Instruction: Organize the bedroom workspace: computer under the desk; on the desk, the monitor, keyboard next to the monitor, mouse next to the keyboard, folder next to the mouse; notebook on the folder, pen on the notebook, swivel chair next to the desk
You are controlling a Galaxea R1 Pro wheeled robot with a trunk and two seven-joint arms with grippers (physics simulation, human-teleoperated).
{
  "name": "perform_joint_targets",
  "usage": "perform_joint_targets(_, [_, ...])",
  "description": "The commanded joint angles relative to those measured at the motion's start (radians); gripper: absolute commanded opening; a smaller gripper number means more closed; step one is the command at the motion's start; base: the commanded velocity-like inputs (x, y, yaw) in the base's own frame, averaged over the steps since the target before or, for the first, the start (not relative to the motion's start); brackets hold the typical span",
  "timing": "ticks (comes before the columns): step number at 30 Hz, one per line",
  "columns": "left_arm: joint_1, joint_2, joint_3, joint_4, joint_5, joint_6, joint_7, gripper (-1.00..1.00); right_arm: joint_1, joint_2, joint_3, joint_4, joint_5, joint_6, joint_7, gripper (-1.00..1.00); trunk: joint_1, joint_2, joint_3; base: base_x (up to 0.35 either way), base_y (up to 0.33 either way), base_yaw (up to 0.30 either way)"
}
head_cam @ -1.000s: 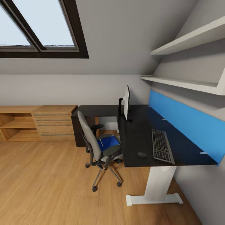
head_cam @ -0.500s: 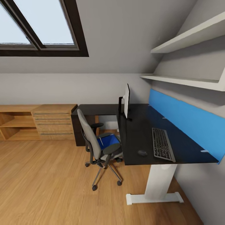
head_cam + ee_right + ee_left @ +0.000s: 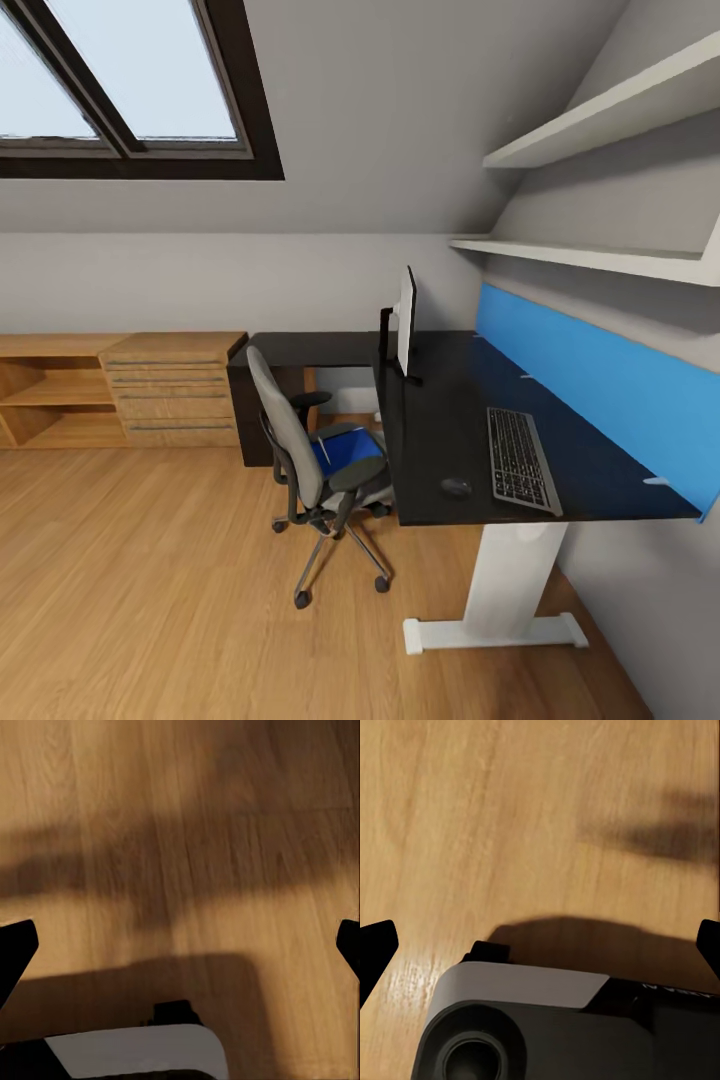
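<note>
The black desk point(image 3: 440, 420) stands on a white leg along the right wall. On it are the monitor point(image 3: 405, 325) seen edge-on, the keyboard point(image 3: 520, 462) and, beside it, the mouse point(image 3: 456, 487). The grey swivel chair point(image 3: 310, 465) stands at the desk's left edge with the blue folder point(image 3: 348, 455) on its seat. A thin white item lies on the folder; I cannot tell what it is. Notebook and computer are hidden. My left gripper point(image 3: 540, 945) is open above the wooden floor, nothing between its fingers. My right gripper point(image 3: 180, 945) is open too, over shadowed floor.
A wooden drawer unit point(image 3: 170, 390) and low open shelves point(image 3: 45, 395) line the back wall, with a dark side table point(image 3: 300, 355) joining the desk. Two white wall shelves point(image 3: 600, 260) and a blue panel point(image 3: 600, 390) hang above the desk. The robot's grey base point(image 3: 510, 1020) is below the left gripper.
The whole head picture has shifted up a few pixels, so the camera moved slightly. Chair, desk and the items on it have not moved.
</note>
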Motion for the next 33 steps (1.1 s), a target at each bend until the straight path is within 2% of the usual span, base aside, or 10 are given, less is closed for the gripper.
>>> perform_joint_targets(1, [0.000,-0.001,0.000,-0.001,0.003,-0.002,0.001,1.00,-0.001,-0.001,0.003,0.009,0.000,-0.002,-0.004,1.00,0.004,-0.008,-0.004,0.000,0.000,0.000])
perform_joint_targets(10, [0.000,-0.003,-0.001,-0.002,0.003,0.000,0.001,1.00,-0.001,-0.005,0.004,0.036,-0.001,-0.002,-0.004,1.00,0.038,-0.071,-0.032,0.000,0.000,0.000])
perform_joint_targets(16, [0.000,-0.013,-0.002,-0.001,0.003,0.000,-0.004,1.00,-0.001,-0.005,0.004,0.038,0.000,-0.002,-0.004,1.00,0.061,-0.113,-0.051,0.000,0.000,0.000])
perform_joint_targets(21, [0.000,-0.018,-0.003,-0.001,0.003,0.003,-0.005,1.00,-0.001,-0.005,0.004,0.039,0.000,-0.002,-0.004,1.00,0.061,-0.113,-0.051,0.000,0.000,0.000])
perform_joint_targets(28, [0.000,-0.054,-0.004,0.008,-0.001,0.002,-0.007,1.00,-0.001,-0.005,0.004,0.039,0.000,-0.002,-0.004,1.00,0.061,-0.113,-0.051,0.000,0.000,0.000])
perform_joint_targets(33, [0.000,-0.061,-0.004,0.015,-0.003,0.000,-0.006,1.00,-0.001,-0.005,0.004,0.039,0.000,-0.002,-0.005,1.00,0.065,-0.120,-0.054,0.000,0.000,0.000])
